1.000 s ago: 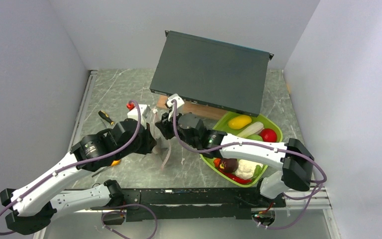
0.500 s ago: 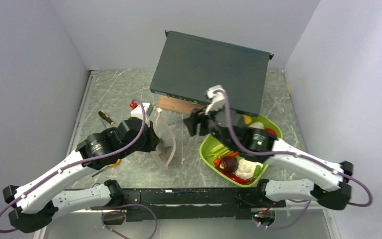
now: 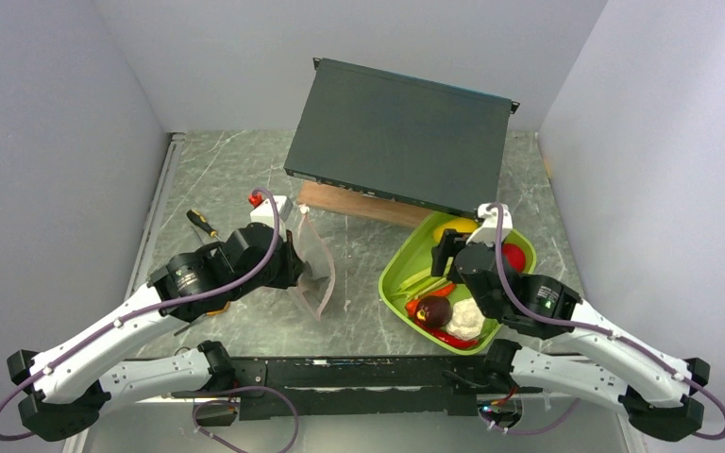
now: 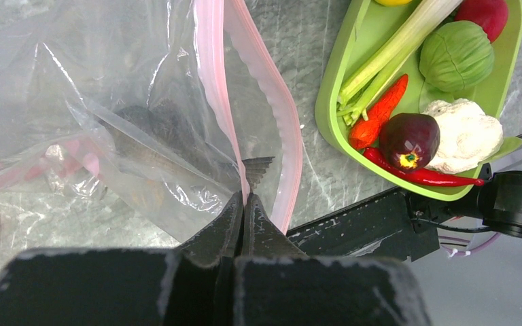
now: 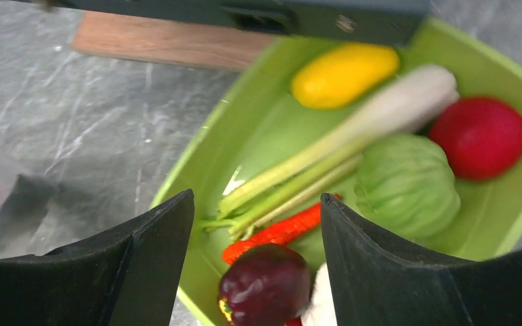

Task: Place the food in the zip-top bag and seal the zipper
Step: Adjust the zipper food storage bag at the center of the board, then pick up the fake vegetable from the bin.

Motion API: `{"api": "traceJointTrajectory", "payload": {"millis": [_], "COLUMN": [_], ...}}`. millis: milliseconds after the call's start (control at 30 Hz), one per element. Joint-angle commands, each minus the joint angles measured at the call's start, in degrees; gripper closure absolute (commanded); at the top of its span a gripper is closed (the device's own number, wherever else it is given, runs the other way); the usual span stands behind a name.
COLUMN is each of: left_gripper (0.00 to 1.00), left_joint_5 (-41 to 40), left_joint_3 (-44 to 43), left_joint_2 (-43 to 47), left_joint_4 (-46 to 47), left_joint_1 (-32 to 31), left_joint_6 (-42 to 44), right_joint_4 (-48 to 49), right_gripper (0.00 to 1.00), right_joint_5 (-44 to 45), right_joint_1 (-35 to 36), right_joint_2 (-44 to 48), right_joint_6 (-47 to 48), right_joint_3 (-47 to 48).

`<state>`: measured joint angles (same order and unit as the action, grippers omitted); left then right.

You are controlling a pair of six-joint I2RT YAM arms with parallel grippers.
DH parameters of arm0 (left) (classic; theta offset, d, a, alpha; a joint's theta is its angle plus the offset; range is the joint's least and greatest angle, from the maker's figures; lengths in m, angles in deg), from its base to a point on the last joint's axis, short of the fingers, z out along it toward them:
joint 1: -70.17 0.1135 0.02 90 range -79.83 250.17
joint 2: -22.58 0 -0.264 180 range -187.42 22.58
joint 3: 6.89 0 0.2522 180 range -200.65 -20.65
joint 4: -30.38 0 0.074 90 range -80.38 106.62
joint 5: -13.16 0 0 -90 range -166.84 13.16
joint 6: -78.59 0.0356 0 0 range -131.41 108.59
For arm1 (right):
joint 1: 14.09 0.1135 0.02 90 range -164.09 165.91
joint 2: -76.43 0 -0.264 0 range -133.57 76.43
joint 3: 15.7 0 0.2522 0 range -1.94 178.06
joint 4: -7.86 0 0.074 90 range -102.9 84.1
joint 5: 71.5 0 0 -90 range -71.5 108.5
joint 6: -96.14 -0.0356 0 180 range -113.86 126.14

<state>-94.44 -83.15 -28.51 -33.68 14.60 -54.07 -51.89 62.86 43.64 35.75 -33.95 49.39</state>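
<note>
My left gripper (image 4: 245, 198) is shut on the near pink zipper (image 4: 212, 88) of the clear zip-top bag (image 4: 109, 81), holding its mouth open; it also shows in the top view (image 3: 293, 267). A grey fish (image 4: 156, 132) lies inside the bag. My right gripper (image 5: 257, 204) is open and empty above the lime-green tray (image 5: 200, 153). Between its fingers I see the dark purple ball (image 5: 265, 285), red chili (image 5: 279, 233) and green stalks (image 5: 312, 166). The cabbage (image 5: 408, 183), tomato (image 5: 479, 136), yellow fruit (image 5: 343, 73) and cauliflower (image 4: 465, 132) also lie in the tray.
A dark grey flat box (image 3: 401, 132) rests tilted on a wooden block (image 3: 349, 203) behind the tray (image 3: 398, 266). A yellow-handled screwdriver (image 3: 200, 223) lies at the left. A white mount sits on my left gripper's wrist.
My right arm has swung right, away from the bag mouth, and now hangs over the tray. The left gripper still holds the bag edge; the bag mouth stays open.
</note>
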Motion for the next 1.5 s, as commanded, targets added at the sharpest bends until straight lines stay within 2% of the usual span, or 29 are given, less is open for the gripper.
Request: {"api": "traceJointTrajectory", "payload": {"millis": [0,100,267,367,633,733,900,1067,1267,1467], "left_gripper": [1.0,1.0,1.0,1.0,1.0,1.0,1.0,1.0,1.0,1.0], "left_joint_5": [0.58,0.88,1.5,1.61,1.7,1.88,2.04,2.22,1.55,2.28], "left_joint_3": [0.32,0.72,1.06,0.83,1.24,1.56,1.02,0.86,0.54,0.49], "left_joint_2": [0.8,0.94,1.51,1.61,2.78,2.95,2.41,2.49,3.21,2.58], "left_joint_4": [2.06,2.27,2.84,2.23,1.88,2.28,1.79,1.5,1.0,1.58], "left_joint_1": [0.05,0.09,0.07,0.06,0.03,0.08,0.06,0.05,0.1,0.08], "left_joint_6": [0.14,-0.29,-0.68,-1.04,-1.88,-1.91,-2.17,-2.26,-2.64,-2.52], "right_joint_4": [-5.27,-4.48,4.21,8.66,14.24,21.18,22.61,27.56,15.35,16.23], "right_gripper": [0.31,0.32,0.34,0.38,0.34,0.32,0.26,0.24,0.25,0.28], "right_joint_5": [-0.34,-3.63,-8.22,-9.91,-6.22,-6.69,-5.48,-5.82,-3.01,-3.88], "right_joint_1": [-3.89,-7.05,-13.68,-16.61,-18.19,-18.25,-18.72,-20.2,-20.93,-21.33], "right_joint_2": [2.72,2.5,1.79,1.77,0.24,-0.26,-5.89,-10.64,-15.74,-17.69], "right_joint_6": [-14.04,-18.69,-20.7,-23.63,-35.55,-36.57,-45.95,-46.92,-53.48,-54.04], "right_joint_3": [-4.23,-7.7,-14.62,-18.04,-23.32,-27.33,-29.39,-30.52,-24.9,-27.08]}}
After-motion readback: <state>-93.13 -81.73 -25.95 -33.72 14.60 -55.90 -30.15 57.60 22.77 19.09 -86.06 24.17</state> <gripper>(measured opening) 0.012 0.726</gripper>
